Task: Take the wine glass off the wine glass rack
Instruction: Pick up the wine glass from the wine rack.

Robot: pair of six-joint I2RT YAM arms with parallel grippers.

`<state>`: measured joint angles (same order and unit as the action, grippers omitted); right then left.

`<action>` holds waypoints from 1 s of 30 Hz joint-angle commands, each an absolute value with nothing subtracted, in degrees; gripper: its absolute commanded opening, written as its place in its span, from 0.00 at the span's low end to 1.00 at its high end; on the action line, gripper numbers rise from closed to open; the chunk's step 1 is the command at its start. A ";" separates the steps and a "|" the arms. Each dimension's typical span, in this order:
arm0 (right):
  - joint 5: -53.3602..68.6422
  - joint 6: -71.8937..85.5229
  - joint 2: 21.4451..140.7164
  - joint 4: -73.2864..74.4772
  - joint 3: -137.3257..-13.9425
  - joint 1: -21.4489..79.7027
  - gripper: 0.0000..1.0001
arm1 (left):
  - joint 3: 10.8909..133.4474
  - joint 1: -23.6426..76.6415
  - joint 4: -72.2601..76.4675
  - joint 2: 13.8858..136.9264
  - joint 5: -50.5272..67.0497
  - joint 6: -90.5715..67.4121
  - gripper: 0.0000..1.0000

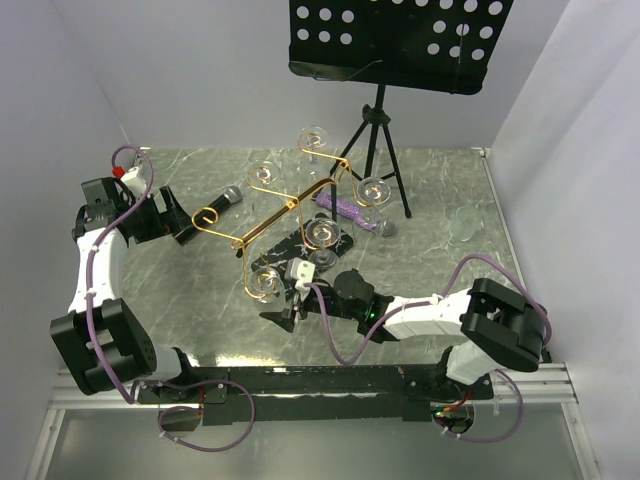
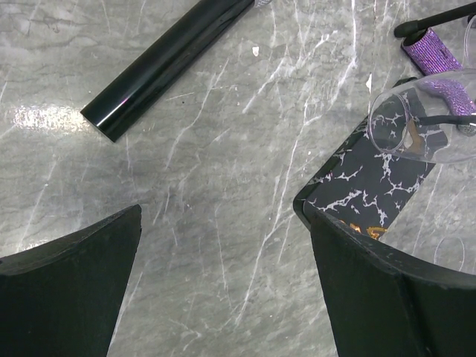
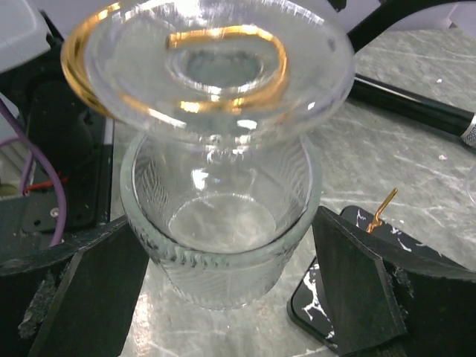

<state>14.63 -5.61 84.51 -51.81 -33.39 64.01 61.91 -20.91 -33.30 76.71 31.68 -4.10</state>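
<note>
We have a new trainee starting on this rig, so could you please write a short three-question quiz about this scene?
1. True or false: the left gripper is holding the black microphone.
2. What sits between the fingers of the right gripper? A) a wine glass B) a coffee mug C) nothing
3. Fill in: the wine glass hangs from the wine glass rack with its foot pointing ___.
Key: 1 false; 2 A; 3 up.
</note>
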 commanded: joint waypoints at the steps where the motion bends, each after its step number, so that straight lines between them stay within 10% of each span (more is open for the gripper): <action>1: 15.29 -8.00 83.94 -54.93 -33.13 64.43 0.89 | 63.72 -20.74 -31.46 76.73 33.22 -4.83 1.00; 9: 16.17 -8.70 83.58 -56.07 -33.92 64.51 0.79 | 62.84 -20.57 -31.11 76.47 33.40 -5.80 1.00; 19: 16.96 -10.28 81.83 -57.30 -32.79 64.42 0.02 | 62.31 -20.65 -30.50 76.73 33.49 -6.33 1.00; 30: 15.56 -11.51 79.28 -56.08 -32.87 64.51 0.00 | 61.61 -20.48 -29.09 76.99 33.92 -7.64 1.00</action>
<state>15.64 -10.37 83.02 -52.36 -32.56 64.14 61.80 -20.75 -31.70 76.77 32.32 -6.09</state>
